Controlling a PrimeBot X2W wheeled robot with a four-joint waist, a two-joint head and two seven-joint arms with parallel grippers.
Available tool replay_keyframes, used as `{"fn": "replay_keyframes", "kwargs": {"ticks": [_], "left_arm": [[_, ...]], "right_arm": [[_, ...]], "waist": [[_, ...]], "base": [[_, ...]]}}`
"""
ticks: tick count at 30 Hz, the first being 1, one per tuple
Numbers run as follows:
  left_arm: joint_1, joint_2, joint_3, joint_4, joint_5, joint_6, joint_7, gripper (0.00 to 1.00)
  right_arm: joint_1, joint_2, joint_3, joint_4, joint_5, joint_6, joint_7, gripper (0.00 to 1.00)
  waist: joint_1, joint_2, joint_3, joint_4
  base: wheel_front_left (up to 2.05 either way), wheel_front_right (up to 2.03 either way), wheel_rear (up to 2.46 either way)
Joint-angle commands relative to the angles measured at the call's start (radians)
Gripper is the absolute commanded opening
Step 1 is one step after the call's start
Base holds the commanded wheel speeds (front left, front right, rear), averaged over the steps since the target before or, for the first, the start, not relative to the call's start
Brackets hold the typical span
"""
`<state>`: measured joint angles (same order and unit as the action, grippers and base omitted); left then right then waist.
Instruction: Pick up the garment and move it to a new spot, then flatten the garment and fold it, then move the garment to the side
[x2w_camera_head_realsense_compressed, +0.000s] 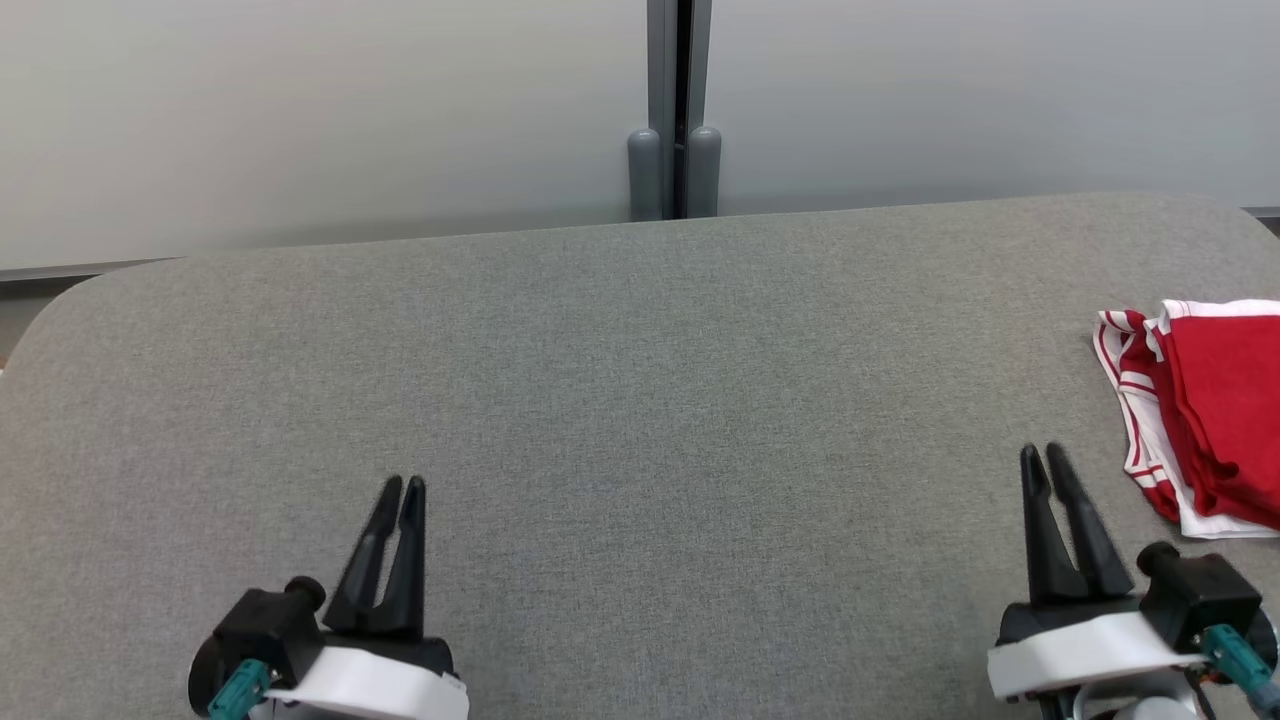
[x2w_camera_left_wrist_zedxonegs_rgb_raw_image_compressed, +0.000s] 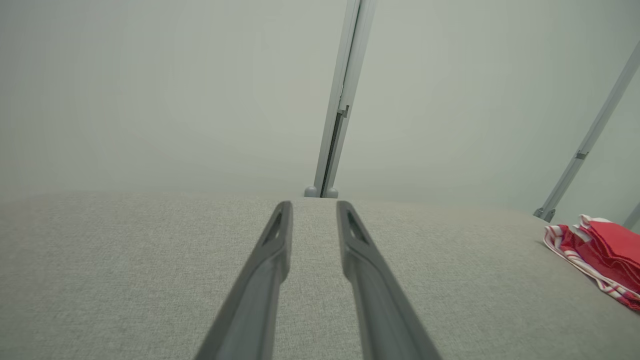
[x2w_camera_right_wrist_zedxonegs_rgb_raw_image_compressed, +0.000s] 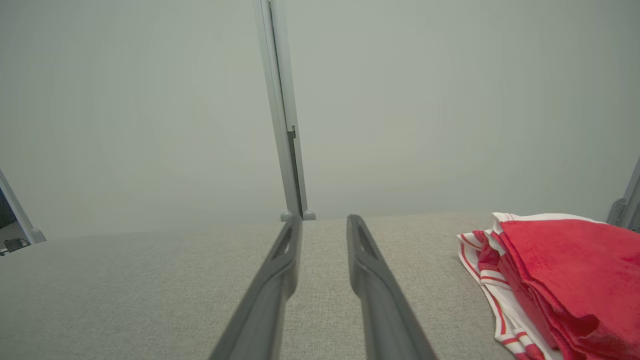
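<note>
Left hand (x2w_camera_head_realsense_compressed: 403, 487) hovering over the grey worktop (x2w_camera_head_realsense_compressed: 640, 400), fingers standing narrowly apart, gripping nothing, right hand (x2w_camera_head_realsense_compressed: 1042, 455) doing likewise, one red-and-white garment (x2w_camera_head_realsense_compressed: 1215, 400) lying near it, untouched

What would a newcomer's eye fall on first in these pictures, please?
The folded red garment with white striped trim stands out at once, lying at the right edge of the grey fabric-covered table. Next come the left gripper and the right gripper, low at the table's near side, each holding nothing.
</note>
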<state>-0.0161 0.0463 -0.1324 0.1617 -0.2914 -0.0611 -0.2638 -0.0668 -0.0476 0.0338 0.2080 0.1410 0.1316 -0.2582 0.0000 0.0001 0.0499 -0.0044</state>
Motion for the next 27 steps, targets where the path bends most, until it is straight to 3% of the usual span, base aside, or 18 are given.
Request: {"fn": "replay_keyframes", "kwargs": {"ticks": [1,27], "left_arm": [[0.008,-0.001,-0.001,0.010,-0.002,0.000,0.001,0.00],[-0.027,0.016,0.058,0.034,-0.431,-0.022,0.103,0.00]], "right_arm": [[0.009,0.001,0.002,0.010,0.002,0.000,0.001,0.00],[-0.009,-0.012,-0.031,0.016,0.474,0.000,0.105,0.00]], "waist": [[0.0000,-0.0001,0.000,0.000],[0.0000,-0.0001,-0.009,0.001]], "base": [[0.00,0.00,0.00],[0.00,0.00,0.00]]}}
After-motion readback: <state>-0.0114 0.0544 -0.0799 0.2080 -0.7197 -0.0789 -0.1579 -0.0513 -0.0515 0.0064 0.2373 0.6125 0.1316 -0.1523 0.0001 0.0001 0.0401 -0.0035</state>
